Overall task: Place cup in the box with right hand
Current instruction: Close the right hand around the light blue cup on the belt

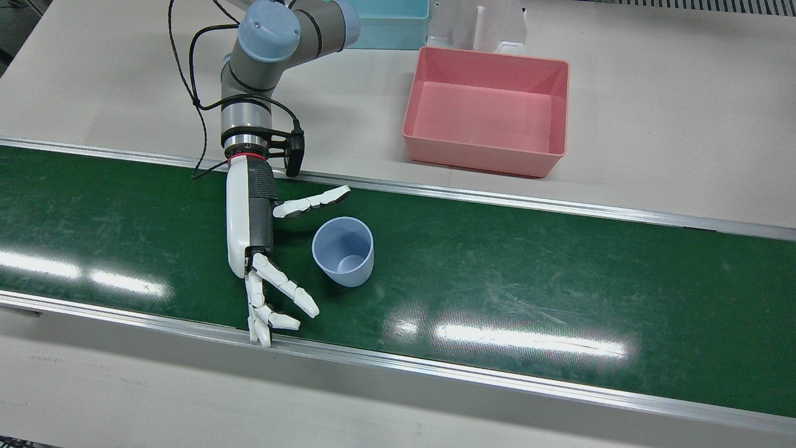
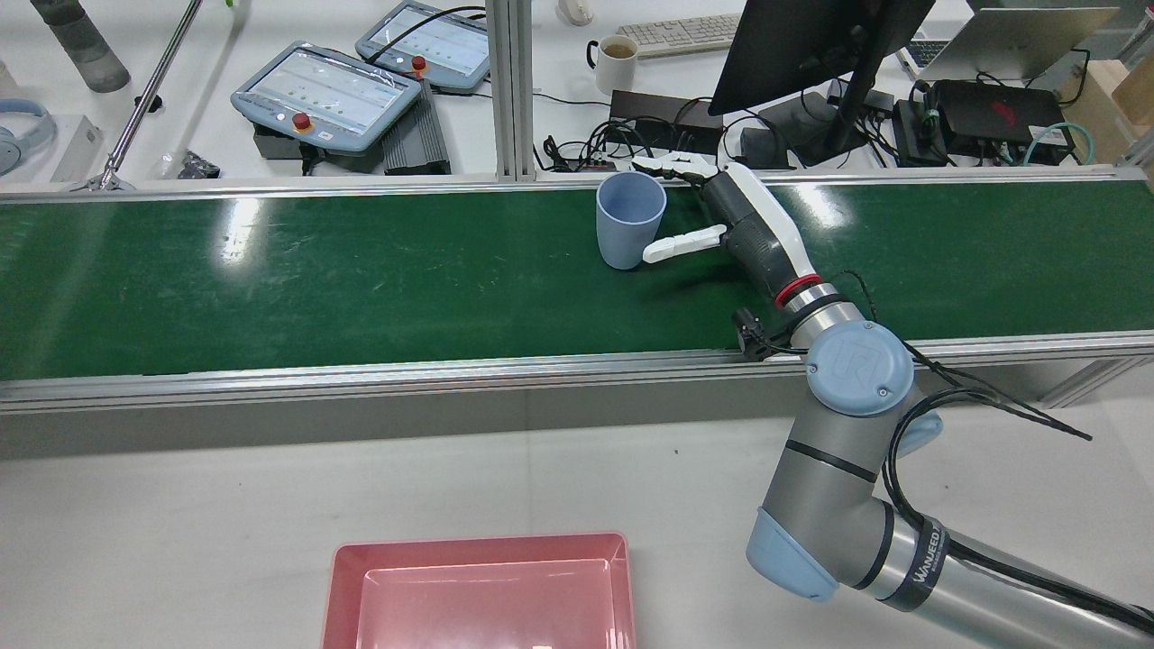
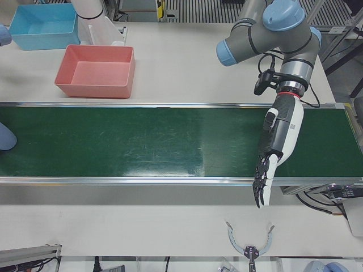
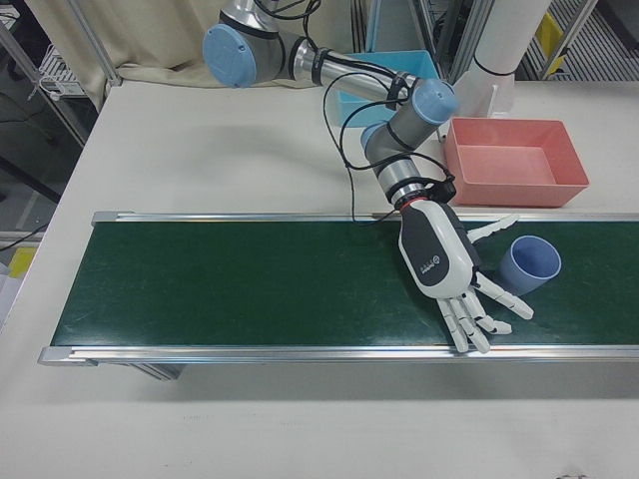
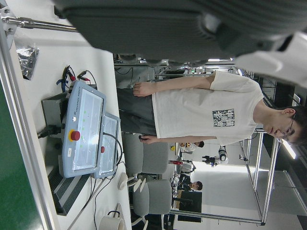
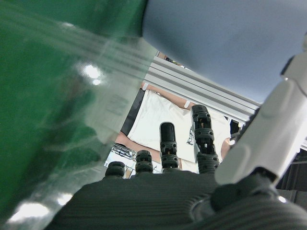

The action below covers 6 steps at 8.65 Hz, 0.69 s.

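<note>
in the front view, left of centre, the right hand (image 1: 252,230) lies low over the green belt (image 1: 559,292) with its fingers (image 1: 286,289) spread apart, holding nothing. just right of it the blue cup (image 1: 343,251) stands upright on the belt, between thumb and fingers but apart from them. at upper right the pink box (image 1: 488,112) sits on the desk (image 1: 684,124). in the left-front view, the left hand (image 3: 278,141) hangs at right, fingers straight and apart.
</note>
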{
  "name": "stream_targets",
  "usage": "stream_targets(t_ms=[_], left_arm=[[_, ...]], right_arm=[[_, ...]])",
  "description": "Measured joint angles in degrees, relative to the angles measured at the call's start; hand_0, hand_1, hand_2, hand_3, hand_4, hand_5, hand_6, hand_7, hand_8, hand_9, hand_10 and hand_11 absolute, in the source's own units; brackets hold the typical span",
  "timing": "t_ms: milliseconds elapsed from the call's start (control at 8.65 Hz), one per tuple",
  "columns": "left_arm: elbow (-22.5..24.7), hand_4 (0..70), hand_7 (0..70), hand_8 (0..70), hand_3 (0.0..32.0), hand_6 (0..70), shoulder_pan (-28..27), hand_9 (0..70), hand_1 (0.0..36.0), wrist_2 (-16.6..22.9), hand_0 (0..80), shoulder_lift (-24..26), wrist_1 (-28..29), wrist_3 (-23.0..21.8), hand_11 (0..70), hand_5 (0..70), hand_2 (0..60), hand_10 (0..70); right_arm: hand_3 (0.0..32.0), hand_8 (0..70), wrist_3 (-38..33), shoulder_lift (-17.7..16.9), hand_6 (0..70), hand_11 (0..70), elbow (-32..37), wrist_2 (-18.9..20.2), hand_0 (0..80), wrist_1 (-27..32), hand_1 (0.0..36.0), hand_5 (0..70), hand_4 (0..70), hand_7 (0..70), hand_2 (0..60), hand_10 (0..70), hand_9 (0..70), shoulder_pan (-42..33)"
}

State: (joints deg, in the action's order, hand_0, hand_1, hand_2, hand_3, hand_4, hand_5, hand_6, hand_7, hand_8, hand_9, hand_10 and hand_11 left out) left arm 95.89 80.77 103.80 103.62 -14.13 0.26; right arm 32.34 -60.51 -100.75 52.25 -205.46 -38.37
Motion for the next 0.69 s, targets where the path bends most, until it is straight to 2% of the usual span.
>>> stream_targets(t_ms=[116,231,347,462,578,694], left_arm=[[0.00,0.0,0.0,0.0,0.0,0.0,0.00,0.0,0.0,0.00,0.0,0.00,-0.01,0.00,0.0,0.0,0.0,0.0],[0.00,0.0,0.0,0.0,0.0,0.0,0.00,0.0,0.0,0.00,0.0,0.00,-0.02,0.00,0.0,0.0,0.0,0.0],[-0.02,0.0,0.0,0.0,0.0,0.0,0.00,0.0,0.0,0.00,0.0,0.00,0.01,0.00,0.0,0.0,0.0,0.0],[-0.05,0.0,0.0,0.0,0.0,0.0,0.00,0.0,0.0,0.00,0.0,0.00,0.04,0.00,0.0,0.0,0.0,0.0],[-0.07,0.0,0.0,0.0,0.0,0.0,0.00,0.0,0.0,0.00,0.0,0.00,0.06,0.00,0.0,0.0,0.0,0.0],[-0.08,0.0,0.0,0.0,0.0,0.0,0.00,0.0,0.0,0.00,0.0,0.00,0.06,0.00,0.0,0.0,0.0,0.0]], right_arm=[[3.2,4.0,0.00,0.02,7.8,4.1,0.02,0.02,46.0,-0.02,0.2,2.4,17.2,41.0,0.0,2.3,13.6,-0.02],[0.6,6.0,0.00,0.04,9.3,4.8,0.02,0.01,46.5,-0.02,0.8,2.9,18.5,47.1,0.0,2.7,16.8,-0.01],[0.0,8.6,0.00,0.04,11.9,6.3,0.02,-0.01,41.2,-0.03,12.7,3.6,8.2,57.4,25.9,3.7,21.7,-0.01],[0.0,13.2,0.00,0.02,16.7,8.8,0.02,-0.03,45.7,-0.03,18.9,5.0,11.6,70.0,34.2,5.2,30.5,-0.01],[0.0,17.8,0.00,-0.05,20.0,11.8,0.02,-0.06,49.4,-0.06,23.5,6.8,16.2,70.0,33.6,7.1,38.5,-0.02],[0.0,24.1,0.03,-0.08,24.7,16.6,0.01,-0.34,54.9,-0.09,30.8,8.9,29.6,70.0,46.1,10.2,46.3,-0.03]])
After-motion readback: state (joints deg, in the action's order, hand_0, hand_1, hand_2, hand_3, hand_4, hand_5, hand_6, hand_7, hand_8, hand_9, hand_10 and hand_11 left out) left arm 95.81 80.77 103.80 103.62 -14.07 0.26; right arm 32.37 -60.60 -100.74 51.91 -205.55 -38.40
